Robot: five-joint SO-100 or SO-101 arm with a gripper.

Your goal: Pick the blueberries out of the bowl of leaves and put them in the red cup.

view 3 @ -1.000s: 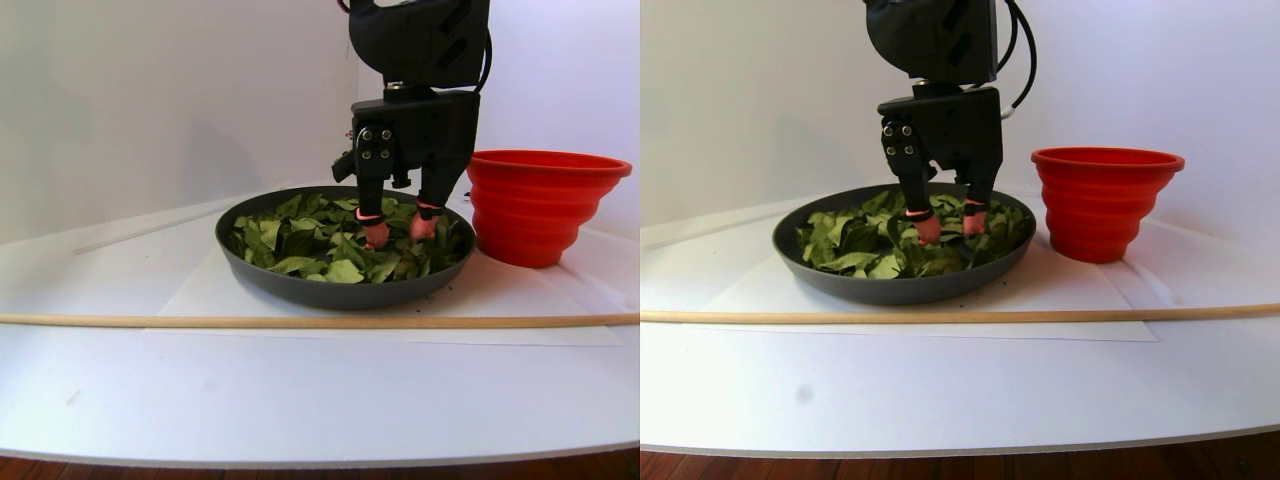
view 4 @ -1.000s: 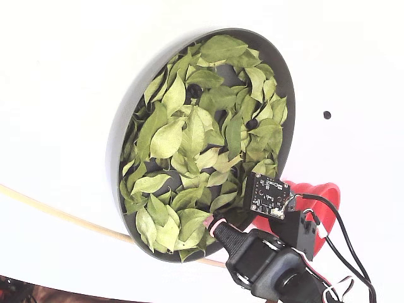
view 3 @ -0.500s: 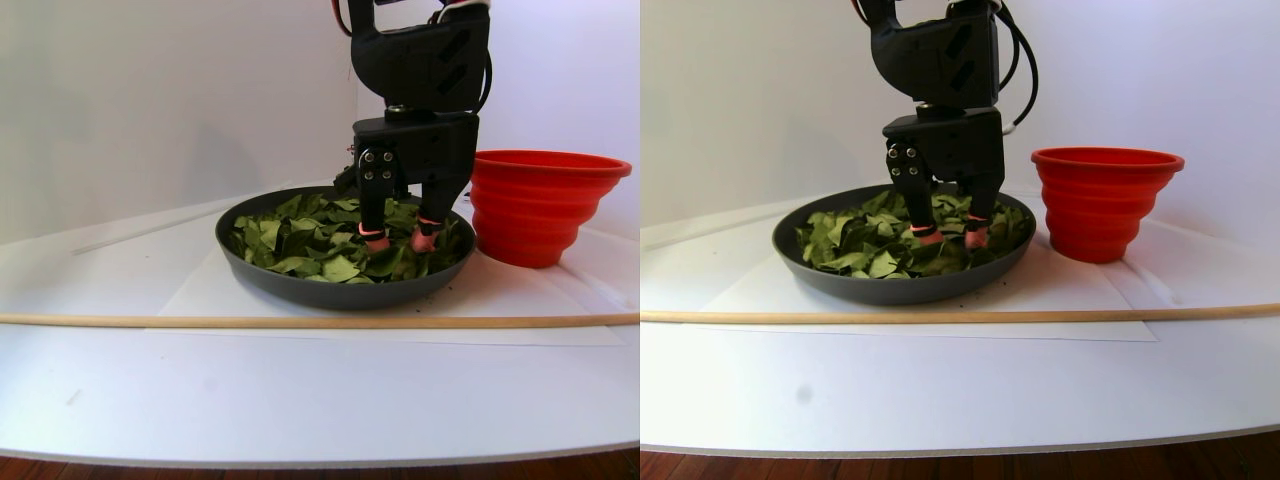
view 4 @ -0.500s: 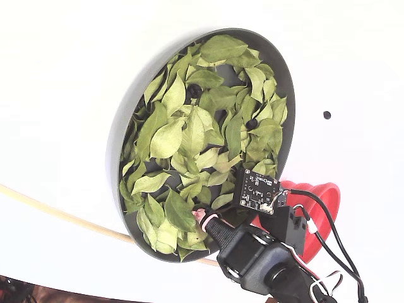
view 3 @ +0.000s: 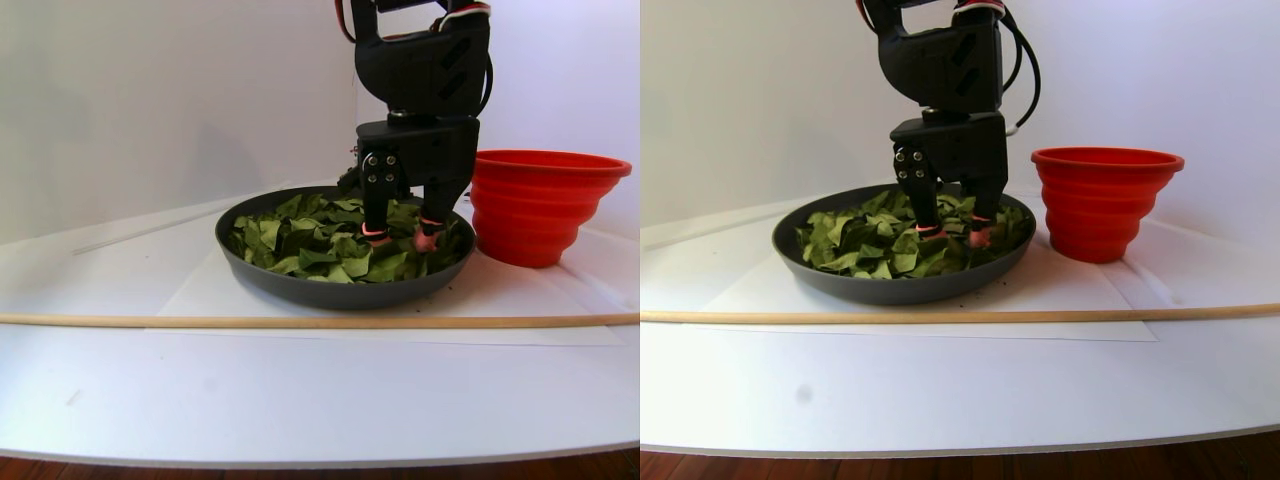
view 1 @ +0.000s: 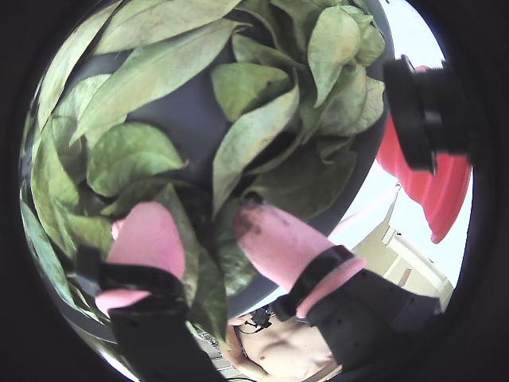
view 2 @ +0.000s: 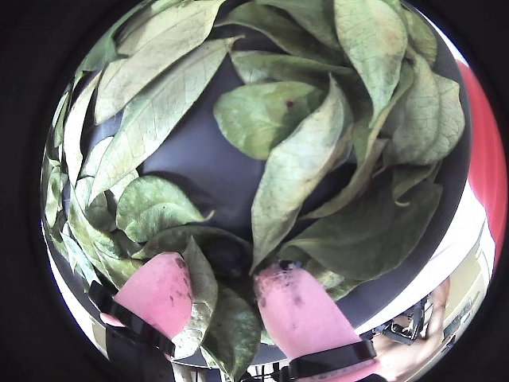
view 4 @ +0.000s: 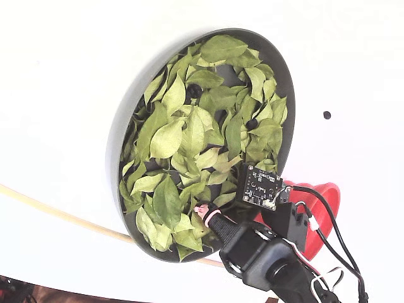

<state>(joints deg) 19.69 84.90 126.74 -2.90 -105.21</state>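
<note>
Digging among the leaves point(view 4: 183, 139), end effector point(view 2: 223, 298) spread apart.

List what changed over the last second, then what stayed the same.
The gripper came down from just above the leaves until its pink fingertips pushed in among them, jaws open; leaves nearby shifted. No berry is visibly between the fingertips. The bowl, red cup, wooden stick and the blueberries farther back kept their places.
</note>
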